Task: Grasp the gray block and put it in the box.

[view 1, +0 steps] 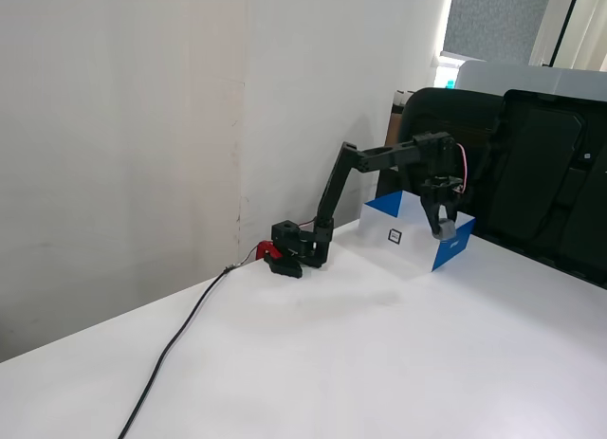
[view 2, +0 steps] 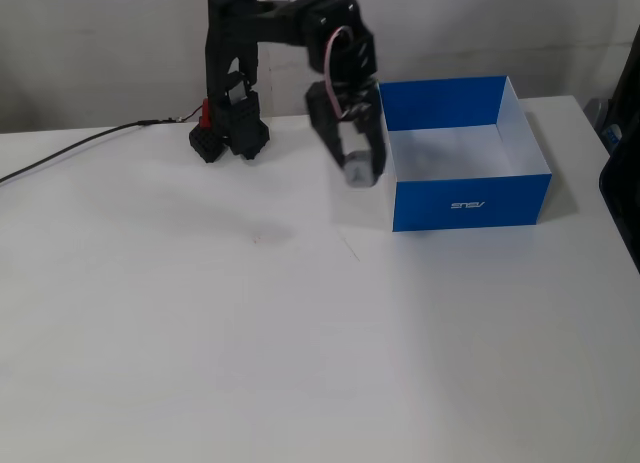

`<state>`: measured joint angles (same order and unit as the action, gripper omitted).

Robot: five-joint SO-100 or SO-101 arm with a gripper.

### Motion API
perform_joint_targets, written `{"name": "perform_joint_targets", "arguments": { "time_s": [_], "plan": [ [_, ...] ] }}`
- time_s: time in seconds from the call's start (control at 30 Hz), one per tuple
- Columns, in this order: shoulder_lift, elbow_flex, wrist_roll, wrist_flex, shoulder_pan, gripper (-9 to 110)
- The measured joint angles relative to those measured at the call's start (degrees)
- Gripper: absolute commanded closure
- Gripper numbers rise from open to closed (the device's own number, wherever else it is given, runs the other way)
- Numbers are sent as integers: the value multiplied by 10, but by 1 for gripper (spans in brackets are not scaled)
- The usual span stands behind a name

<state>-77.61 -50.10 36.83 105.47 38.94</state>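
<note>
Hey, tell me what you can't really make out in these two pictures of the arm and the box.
- Gray block: motion-blurred in a fixed view; tiny in the other.
- Whether the block has cleared the box wall: unclear in one view only.
- Box floor: hidden by its near wall in one view only.
- Gripper fingertips: too small, dark.

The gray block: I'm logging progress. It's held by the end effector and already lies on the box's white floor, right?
Not quite. The gray block is held by the end effector, but a fixed view shows it in the air beside the box, outside its left wall, not on the floor.
</note>
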Motion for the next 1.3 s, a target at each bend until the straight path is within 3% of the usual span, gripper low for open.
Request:
{"name": "perform_joint_targets", "arguments": {
  "time_s": [0.43,0.73,0.8,0.87,0.9,1.1,1.3],
  "plan": [
    [72,62,-77,0,209,100],
    [123,101,-83,0,281,99],
    [131,103,-83,0,286,94],
    [137,103,-83,0,287,78],
    [140,103,-83,0,287,76],
    [143,117,-89,0,287,81],
    [143,126,-89,0,287,100]
  ]
}}
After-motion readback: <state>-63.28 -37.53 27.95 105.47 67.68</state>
